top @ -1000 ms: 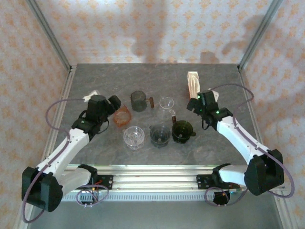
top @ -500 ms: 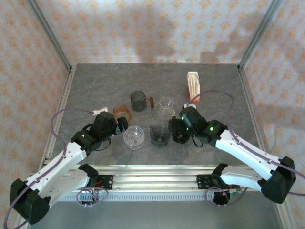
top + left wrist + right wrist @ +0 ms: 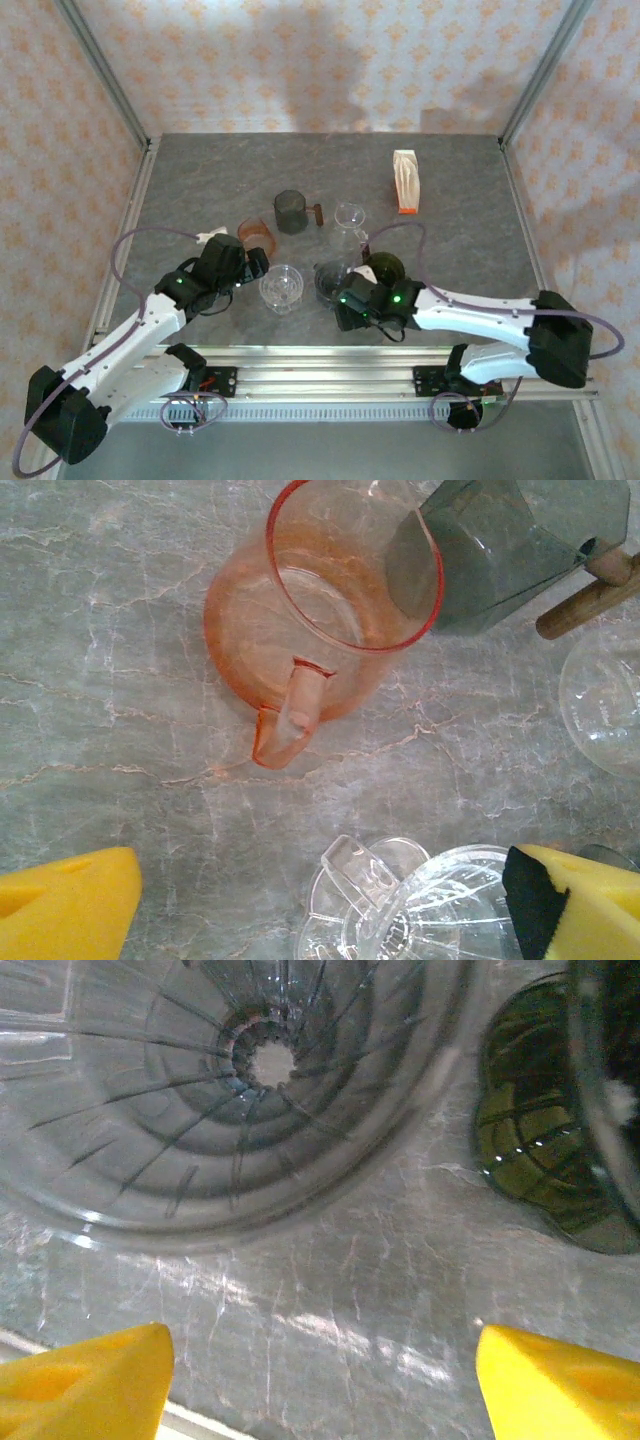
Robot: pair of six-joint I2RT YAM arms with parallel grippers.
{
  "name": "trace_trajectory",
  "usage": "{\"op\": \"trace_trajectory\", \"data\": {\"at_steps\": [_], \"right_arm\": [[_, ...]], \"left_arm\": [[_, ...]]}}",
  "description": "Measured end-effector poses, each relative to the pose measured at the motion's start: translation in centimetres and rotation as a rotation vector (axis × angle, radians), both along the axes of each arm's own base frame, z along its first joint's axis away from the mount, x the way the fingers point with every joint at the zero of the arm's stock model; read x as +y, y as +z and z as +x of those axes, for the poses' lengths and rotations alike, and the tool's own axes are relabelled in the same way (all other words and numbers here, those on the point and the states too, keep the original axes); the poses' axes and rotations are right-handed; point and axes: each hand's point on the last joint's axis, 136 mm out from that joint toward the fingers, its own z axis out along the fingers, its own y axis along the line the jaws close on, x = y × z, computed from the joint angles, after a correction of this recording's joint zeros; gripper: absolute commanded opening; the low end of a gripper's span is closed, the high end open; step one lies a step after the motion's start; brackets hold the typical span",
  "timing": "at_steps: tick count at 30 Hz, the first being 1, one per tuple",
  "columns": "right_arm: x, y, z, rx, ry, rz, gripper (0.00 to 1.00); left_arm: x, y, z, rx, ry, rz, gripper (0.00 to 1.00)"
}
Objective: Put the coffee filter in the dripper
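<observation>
Now, filter pack point(image 3: 405, 182): it stands at about 1 o'clock on the table point(image 3: 470, 250), well apart from both arms, and no filter is out of it yet.
Left gripper point(image 3: 320, 910): jaws spread wide with nothing gripped, hovering at about 10 o'clock of the clear dripper point(image 3: 281, 288).
Right gripper point(image 3: 320, 1375): jaws apart and empty, low over the table at roughly 6 o'clock of the grey dripper point(image 3: 335, 283).
Green dripper point(image 3: 383, 268): just beside the grey one, at its 2 o'clock.
Step in hand: by my reading, you are steadying a dripper before fetching the filter.
How to do it well: close gently on the rim, keep the dripper upright, then send the free arm to 1 o'clock for a single filter.
Risk: the drippers crowd together, so a wide sweep could knock a neighbour.
</observation>
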Motion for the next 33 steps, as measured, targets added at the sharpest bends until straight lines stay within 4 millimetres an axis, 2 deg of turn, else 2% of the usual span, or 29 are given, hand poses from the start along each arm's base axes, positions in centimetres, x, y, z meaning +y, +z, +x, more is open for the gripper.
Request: {"op": "trace_trajectory", "data": {"at_steps": [9,19,33], "right_arm": [[2.9,-2.0,1.9,-0.037,0.046,-0.025,0.73],[3.9,-2.4,5.1,-0.115,0.081,-0.025,0.71],[7.9,-1.9,10.3,-0.184,0.106,-0.007,0.69]], "left_arm": [[0.5,0.8,-0.3,-0.021,0.013,-0.019,0.95],[0.5,1.1,-0.6,-0.024,0.010,-0.040,0.95],[0.1,1.4,-0.8,-0.025,0.003,-0.073,0.96]]}}
